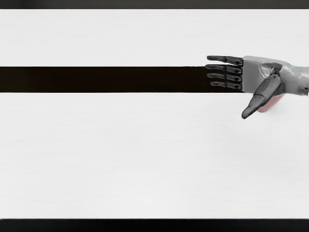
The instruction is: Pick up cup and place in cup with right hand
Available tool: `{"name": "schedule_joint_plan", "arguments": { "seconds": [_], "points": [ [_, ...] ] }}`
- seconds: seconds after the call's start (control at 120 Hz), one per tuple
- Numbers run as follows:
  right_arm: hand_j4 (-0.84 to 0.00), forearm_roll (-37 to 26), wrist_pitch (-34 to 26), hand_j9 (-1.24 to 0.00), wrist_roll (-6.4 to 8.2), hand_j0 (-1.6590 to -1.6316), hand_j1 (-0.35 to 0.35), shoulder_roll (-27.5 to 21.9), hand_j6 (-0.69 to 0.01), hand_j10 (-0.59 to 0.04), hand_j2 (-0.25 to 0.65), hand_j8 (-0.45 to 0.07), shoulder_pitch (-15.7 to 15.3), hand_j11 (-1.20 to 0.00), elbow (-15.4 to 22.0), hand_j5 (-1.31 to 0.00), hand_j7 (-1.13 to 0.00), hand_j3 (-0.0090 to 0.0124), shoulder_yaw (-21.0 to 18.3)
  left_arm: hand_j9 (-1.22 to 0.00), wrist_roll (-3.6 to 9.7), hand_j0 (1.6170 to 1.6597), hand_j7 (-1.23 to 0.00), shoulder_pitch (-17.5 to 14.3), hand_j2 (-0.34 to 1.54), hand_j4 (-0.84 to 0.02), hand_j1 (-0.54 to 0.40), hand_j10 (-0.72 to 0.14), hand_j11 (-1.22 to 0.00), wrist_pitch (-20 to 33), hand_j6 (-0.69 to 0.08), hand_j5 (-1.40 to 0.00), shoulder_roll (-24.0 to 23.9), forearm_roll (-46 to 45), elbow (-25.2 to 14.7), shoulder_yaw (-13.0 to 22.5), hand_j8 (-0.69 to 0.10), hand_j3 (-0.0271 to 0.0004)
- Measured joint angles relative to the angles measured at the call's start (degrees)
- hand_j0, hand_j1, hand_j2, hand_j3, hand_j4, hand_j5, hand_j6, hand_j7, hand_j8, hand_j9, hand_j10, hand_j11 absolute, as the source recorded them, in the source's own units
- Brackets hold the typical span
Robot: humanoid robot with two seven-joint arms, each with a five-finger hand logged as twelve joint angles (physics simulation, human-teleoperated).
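Off the fingertips (215, 75) of the right hand (252, 72), dark band (96, 79): runs leftward across the white table (120, 154); no second cup can be made out
Fingers: straight, slightly apart; they grasp nothing
Thumb (260, 98): swung out from the palm; it hides part of the pink thing
Pink thing (270, 105): just behind the thumb, near the wrist; presumably the cup; mostly covered, so rim, tilt and any contact with the hand cannot be told
Pink side: likely light, stiff, fairly smooth, hardly fragile; best taken round the wall, thumb opposite fingers, with a modest squeeze against slipping
Forearm (297, 79): cut off by the right edge
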Motion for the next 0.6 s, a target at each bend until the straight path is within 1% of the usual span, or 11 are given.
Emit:
{"name": "schedule_joint_plan", "arguments": {
  "seconds": [0.1,0.225,0.408,0.6],
  "points": [
    [0.000,2.49,0.01,0.00,0.00,-1.6581,-0.349,-3.03,0.000,0.000,0.001,0.000,-2.61,0.00,0.03,0.00,0.00,0.0000,1.32,0.00,0.00,1.6581,0.00,0.00,0.00,0.000,0.349,0.000,0.00,0.00,0.000,0.00,0.00,0.00,0.00,0.00,0.000,-0.0001],
    [0.000,5.42,0.01,0.00,0.04,-1.6581,-0.349,-6.94,0.001,0.000,0.001,0.001,-4.36,0.00,-0.40,0.00,0.00,0.0000,1.89,0.00,0.00,1.6581,0.00,0.00,0.00,0.000,0.349,0.000,0.00,0.00,0.000,0.00,0.00,0.00,0.00,0.00,0.000,-0.0001],
    [0.000,7.07,0.02,0.00,0.09,-1.6580,-0.349,-10.12,0.001,0.001,0.001,0.001,-5.66,0.00,-1.01,0.00,0.00,0.0000,2.07,0.00,0.00,1.6581,0.00,0.18,0.00,0.000,0.349,0.000,0.00,0.00,0.000,0.00,0.00,0.00,0.00,-0.01,0.000,-0.0001],
    [0.000,7.37,0.03,0.00,0.09,-1.6580,-0.349,-11.23,0.002,0.001,0.001,0.001,-6.06,0.00,-1.45,0.00,0.00,0.0000,2.10,0.00,0.00,1.6581,0.00,0.05,0.00,0.000,0.349,0.000,0.00,0.02,0.000,0.00,0.00,0.01,0.00,-0.01,0.000,-0.0002]
  ]
}}
